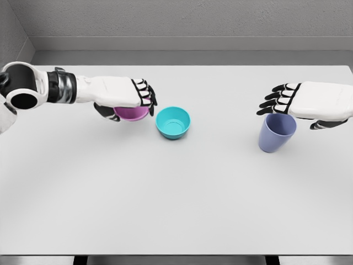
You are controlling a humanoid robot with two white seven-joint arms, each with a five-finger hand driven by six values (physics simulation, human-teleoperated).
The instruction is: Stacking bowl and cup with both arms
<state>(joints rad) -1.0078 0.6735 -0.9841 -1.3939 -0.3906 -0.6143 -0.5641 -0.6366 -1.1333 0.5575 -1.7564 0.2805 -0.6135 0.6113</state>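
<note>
1. A small pink-purple round bowl (132, 113) is seen on the white tabletop (176, 199), left of the middle, largely covered by the left hand (124, 99).
2. The left hand is laid over the pink bowl, with its black fingers (146, 94) curled over the far rim and the thumb below the near side; the bowl is clamped in this grasp.
3. A teal round bowl (173, 122) is set upright just beside the pink bowl, on its right; whether the two touch cannot be told.
4. A lavender-blue tapered cup (276, 132) is placed upright well apart, toward the right side of the table.
5. The right hand (300, 105) is held over the cup's rim, its fingers extended and apart; a closed grasp is not shown.
</note>
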